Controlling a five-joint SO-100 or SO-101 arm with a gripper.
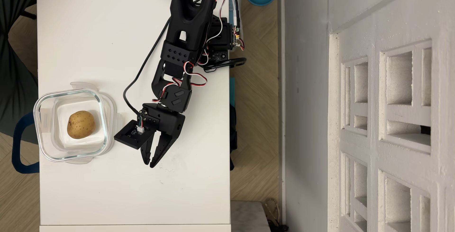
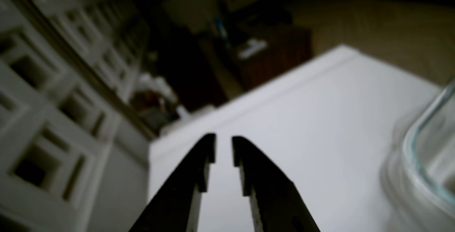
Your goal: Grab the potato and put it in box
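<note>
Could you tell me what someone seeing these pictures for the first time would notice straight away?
Probably the speckled tan potato, lying inside the clear glass box at the left edge of the white table in the overhead view. Next, the black gripper, apart from the box to its left, empty, its jaws narrowly parted. In the blurred wrist view only the box's greenish rim shows, at the right edge.
</note>
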